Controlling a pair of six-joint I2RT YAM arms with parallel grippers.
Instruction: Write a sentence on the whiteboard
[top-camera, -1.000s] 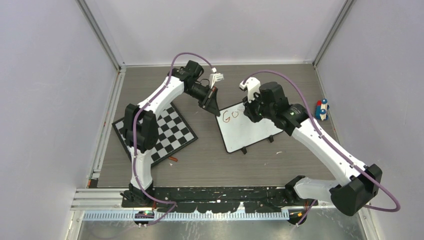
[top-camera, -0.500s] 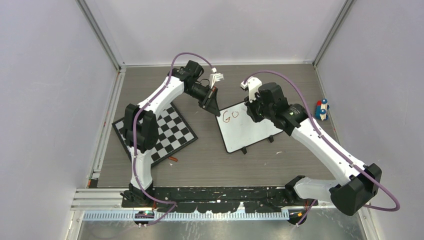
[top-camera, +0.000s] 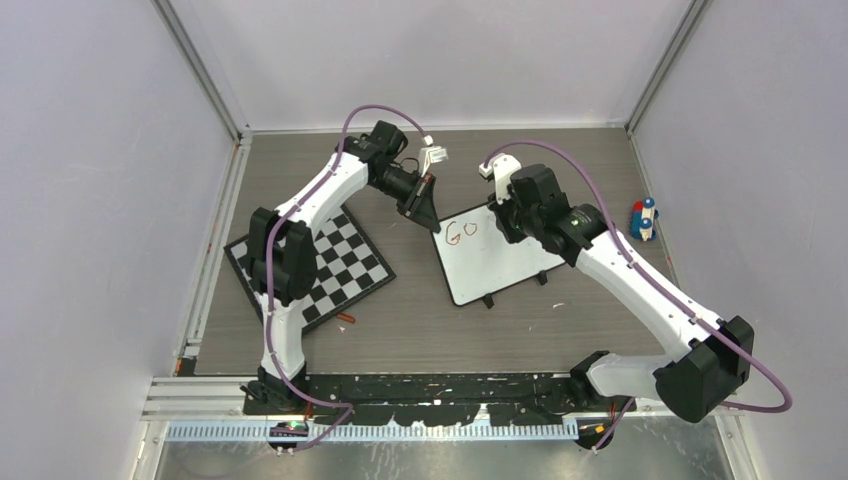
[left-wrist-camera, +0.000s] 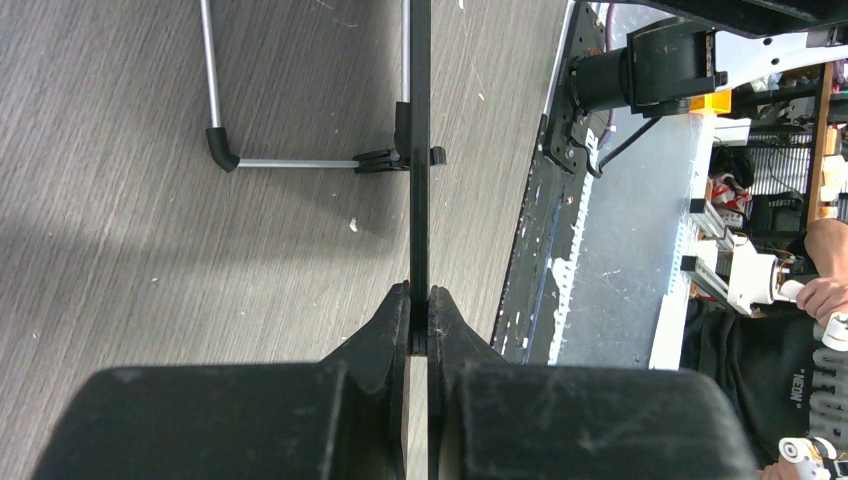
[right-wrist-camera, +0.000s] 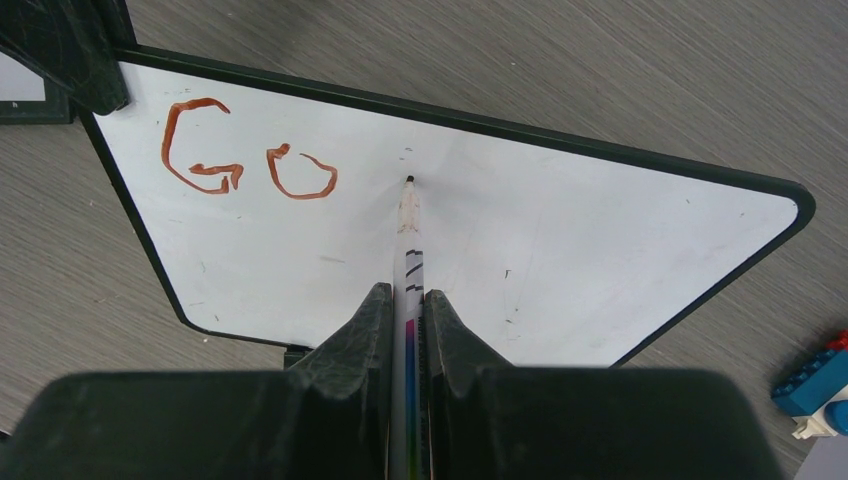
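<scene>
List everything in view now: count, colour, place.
whiteboard: one, white, black frame, table centre.
letters GO: two, red-brown, board's far-left corner.
marker: one, white barrel, tip at board beside the O.
checkerboard: one, black-and-white, left of whiteboard.
toy blocks: small cluster, blue, red, white, table's right edge.
small object: one, orange-red, beside checkerboard's near edge; unidentifiable.
table: one, grey-brown wood grain.
left gripper: black, shut on whiteboard's edge.
right gripper: black, shut on marker.
</scene>
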